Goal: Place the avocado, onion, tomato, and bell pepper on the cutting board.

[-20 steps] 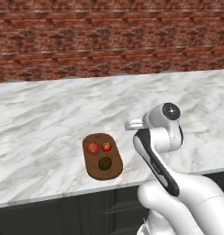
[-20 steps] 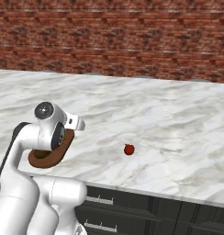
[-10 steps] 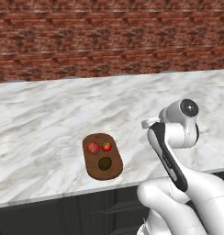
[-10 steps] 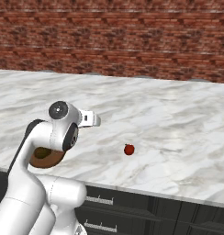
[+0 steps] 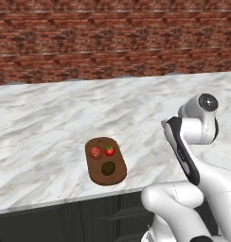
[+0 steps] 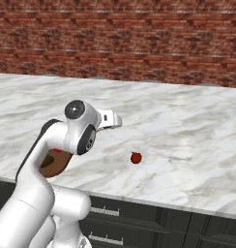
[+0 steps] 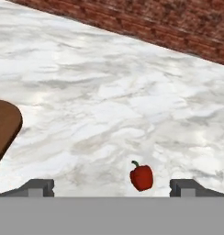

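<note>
Three on the board [image 5: 106, 161] (onion [image 5: 96, 152], tomato [image 5: 110, 151], probably avocado [image 5: 108, 168]); we've only the pepper [image 7: 141, 177] left on the desk [image 7: 109, 92], hand [image 7: 112, 187] spread wide, empty.

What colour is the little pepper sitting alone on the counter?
The bell pepper is glossy red with a small green stem. The hand view shows it best.

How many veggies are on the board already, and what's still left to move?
Three are done: the onion, tomato and avocado sit on the cutting board. The bell pepper still lies alone on the marble counter. The gripper is open and holds nothing, pointing toward the pepper.
</note>
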Controlling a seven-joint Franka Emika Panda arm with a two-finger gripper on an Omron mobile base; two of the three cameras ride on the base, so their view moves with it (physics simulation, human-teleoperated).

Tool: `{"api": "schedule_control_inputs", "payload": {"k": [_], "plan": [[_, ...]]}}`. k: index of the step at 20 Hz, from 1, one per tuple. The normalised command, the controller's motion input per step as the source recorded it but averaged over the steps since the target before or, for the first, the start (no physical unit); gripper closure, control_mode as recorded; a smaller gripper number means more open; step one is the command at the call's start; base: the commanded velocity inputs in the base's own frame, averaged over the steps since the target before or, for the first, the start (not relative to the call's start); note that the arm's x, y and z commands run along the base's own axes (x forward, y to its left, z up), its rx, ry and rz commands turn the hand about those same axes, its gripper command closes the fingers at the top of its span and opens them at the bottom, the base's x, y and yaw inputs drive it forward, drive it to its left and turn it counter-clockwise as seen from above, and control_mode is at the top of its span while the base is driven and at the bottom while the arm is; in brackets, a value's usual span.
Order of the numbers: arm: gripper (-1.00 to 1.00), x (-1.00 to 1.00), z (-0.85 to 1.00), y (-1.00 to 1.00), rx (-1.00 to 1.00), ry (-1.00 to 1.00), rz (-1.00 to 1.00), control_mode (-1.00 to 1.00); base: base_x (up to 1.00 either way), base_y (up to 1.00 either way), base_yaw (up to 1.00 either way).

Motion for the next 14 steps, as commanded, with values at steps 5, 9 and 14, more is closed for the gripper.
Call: {"api": "schedule_control_inputs", "payload": {"k": [5, 9, 14], "plan": [[-1.0, 0.25, 0.0, -0.48, -0.08, 0.17, 0.0, -1.0, 0.0, 0.0, 0.0], [-1.0, 0.32, 0.0, -0.35, -0.07, 0.21, -0.02, -1.0, 0.0, 0.0, 0.0], [-1.0, 0.29, -0.15, -0.29, 0.0, 0.19, 0.0, -1.0, 0.0, 0.0, 0.0]]}}
